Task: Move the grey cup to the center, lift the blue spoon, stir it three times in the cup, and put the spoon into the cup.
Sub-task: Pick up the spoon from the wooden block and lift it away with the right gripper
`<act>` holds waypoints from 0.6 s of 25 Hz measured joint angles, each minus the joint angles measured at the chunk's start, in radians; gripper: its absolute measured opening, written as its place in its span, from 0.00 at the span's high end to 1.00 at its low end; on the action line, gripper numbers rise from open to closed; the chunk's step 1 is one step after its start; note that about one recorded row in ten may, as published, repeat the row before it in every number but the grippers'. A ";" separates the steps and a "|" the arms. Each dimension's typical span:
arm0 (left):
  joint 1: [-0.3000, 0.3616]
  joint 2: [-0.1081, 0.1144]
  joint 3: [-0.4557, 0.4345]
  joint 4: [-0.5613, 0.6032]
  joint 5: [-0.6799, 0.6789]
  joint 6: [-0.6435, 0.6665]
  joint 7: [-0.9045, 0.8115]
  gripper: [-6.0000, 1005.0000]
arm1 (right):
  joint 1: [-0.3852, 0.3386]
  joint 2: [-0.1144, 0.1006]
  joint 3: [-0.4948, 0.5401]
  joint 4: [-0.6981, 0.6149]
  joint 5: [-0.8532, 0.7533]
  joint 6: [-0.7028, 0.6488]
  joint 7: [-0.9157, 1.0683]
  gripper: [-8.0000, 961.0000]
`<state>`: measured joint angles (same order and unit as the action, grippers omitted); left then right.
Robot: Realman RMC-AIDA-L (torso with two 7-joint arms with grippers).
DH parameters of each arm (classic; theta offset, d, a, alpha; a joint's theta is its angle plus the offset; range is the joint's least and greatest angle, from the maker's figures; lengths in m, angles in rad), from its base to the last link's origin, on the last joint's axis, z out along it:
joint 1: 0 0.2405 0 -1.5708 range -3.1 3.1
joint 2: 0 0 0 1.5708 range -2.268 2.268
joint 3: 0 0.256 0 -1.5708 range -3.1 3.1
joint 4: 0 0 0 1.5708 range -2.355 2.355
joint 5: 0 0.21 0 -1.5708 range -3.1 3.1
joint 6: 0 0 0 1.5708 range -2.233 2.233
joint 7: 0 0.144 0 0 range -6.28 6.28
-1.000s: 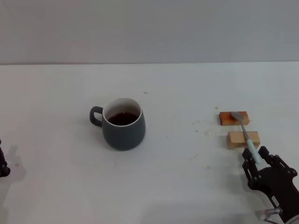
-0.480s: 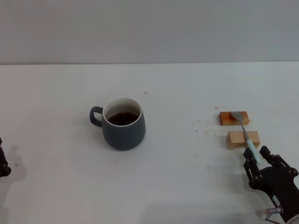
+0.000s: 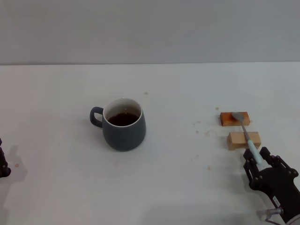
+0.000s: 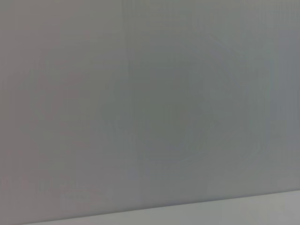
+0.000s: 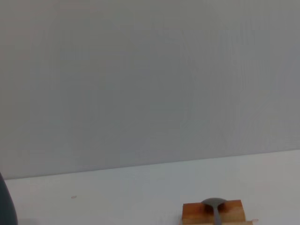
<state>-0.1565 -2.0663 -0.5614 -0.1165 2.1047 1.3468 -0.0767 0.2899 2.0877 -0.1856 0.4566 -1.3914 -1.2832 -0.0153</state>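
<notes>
The grey cup (image 3: 124, 124) stands upright near the middle of the table with dark liquid inside and its handle toward my left. Its edge shows in the right wrist view (image 5: 5, 206). The blue spoon (image 3: 247, 136) lies across two wooden blocks, bowl on the far block and pale handle pointing toward me. The spoon's bowl also shows in the right wrist view (image 5: 214, 203). My right gripper (image 3: 257, 157) is low at the front right, open, with its fingers on either side of the handle's end. My left gripper (image 3: 3, 167) is at the far left edge, barely in view.
The far wooden block (image 3: 228, 118) is orange-brown and the near block (image 3: 236, 140) is paler; both lie on the white table (image 3: 187, 187). The far block also shows in the right wrist view (image 5: 192, 213). A grey wall rises behind the table.
My right gripper has not moved. The spoon, the cup and the left arm have not moved.
</notes>
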 joint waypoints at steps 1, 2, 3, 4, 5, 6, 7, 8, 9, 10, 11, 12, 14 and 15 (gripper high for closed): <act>0.000 0.000 0.000 0.000 0.000 0.000 0.000 1.00 | 0.000 0.000 0.000 0.000 0.000 0.001 0.000 0.58; 0.000 0.000 0.000 0.000 0.000 0.000 0.000 1.00 | 0.001 0.000 0.000 -0.001 0.000 0.002 0.000 0.58; 0.000 0.000 0.000 0.000 0.000 0.000 0.000 1.00 | 0.002 0.000 0.000 -0.001 0.000 0.005 0.000 0.58; 0.000 0.000 0.000 0.000 0.000 0.000 0.000 1.00 | 0.003 0.000 0.000 -0.001 0.000 0.009 0.000 0.58; 0.000 0.000 0.000 0.000 0.000 0.000 0.000 1.00 | 0.004 0.000 0.000 -0.001 0.000 0.013 0.000 0.58; 0.000 0.000 0.000 0.000 0.000 0.000 0.000 1.00 | 0.006 0.000 0.000 -0.001 0.000 0.017 0.000 0.58; 0.000 0.000 0.000 0.000 0.000 0.000 0.000 1.00 | 0.008 0.000 0.000 -0.002 0.000 0.020 0.000 0.58; 0.000 0.000 0.000 0.000 0.000 0.000 0.000 1.00 | 0.009 0.000 0.000 -0.003 0.000 0.022 0.000 0.58; 0.000 0.000 0.000 0.000 0.000 0.000 0.000 1.00 | 0.010 0.001 0.000 -0.003 0.000 0.023 0.000 0.58; 0.000 0.000 0.000 0.000 0.000 0.000 0.000 1.00 | 0.010 0.001 0.000 -0.004 0.000 0.023 0.000 0.58; 0.000 0.000 0.000 0.000 0.000 0.000 0.000 1.00 | 0.010 0.001 0.000 -0.004 0.000 0.023 0.000 0.58; 0.000 0.000 0.000 0.000 0.000 0.000 0.000 1.00 | 0.010 0.001 0.000 -0.004 0.000 0.023 0.000 0.58; 0.000 0.000 0.000 0.000 0.000 -0.001 0.000 1.00 | 0.011 0.002 0.001 -0.004 0.000 0.023 0.000 0.58; 0.000 0.000 0.000 0.000 0.000 -0.001 0.000 1.00 | 0.011 0.002 0.001 -0.004 0.000 0.023 0.000 0.58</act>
<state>-0.1564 -2.0662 -0.5614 -0.1165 2.1046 1.3462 -0.0767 0.3006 2.0893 -0.1847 0.4526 -1.3909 -1.2602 -0.0153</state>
